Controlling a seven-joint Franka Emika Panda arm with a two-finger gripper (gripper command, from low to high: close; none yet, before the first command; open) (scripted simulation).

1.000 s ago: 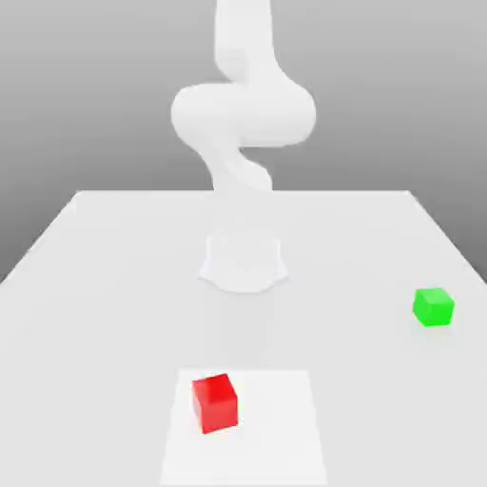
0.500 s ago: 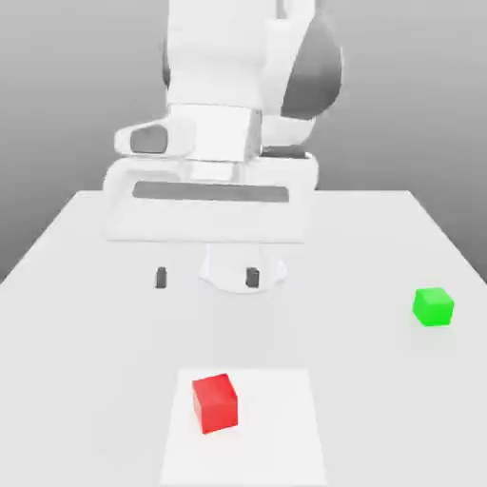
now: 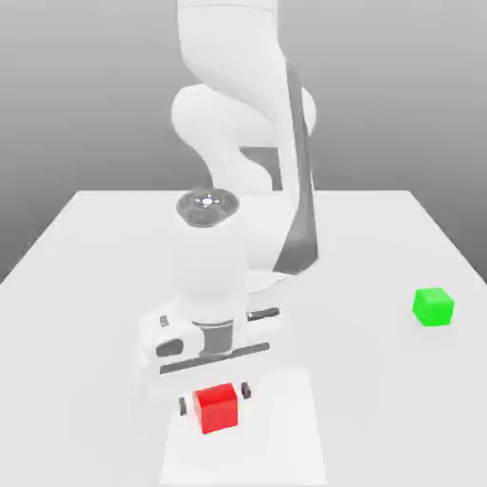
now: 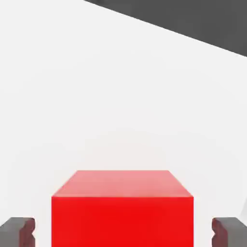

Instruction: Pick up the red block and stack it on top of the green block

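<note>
Presently, the step in hand looks to be the grasp of the red block (image 3: 217, 411), which sits on the white square (image 3: 276, 438) of the worktop (image 3: 380, 380), well apart from the far edge and a little to the exterior view's left of the middle. The hand (image 3: 215, 399) is above it and its two fingers (image 4: 27, 231) are apart, one at each side of the block, with a visible gap on both sides; so I judge that nothing is gripped. The green block (image 3: 434, 307) rests near the worktop's edge on the exterior view's right, well apart from the red one.

The next move, in my judgement, calls for closing evenly on the two side faces, and then for a straight lift before any travel toward the green block. If one finger touches first, the block could turn or slide a little.

As for the pose, the arm (image 3: 228, 38) reaches forward from its base and bends down, the hand points downward, and its wide body is slightly slanted, about in line with the block's faces
</note>
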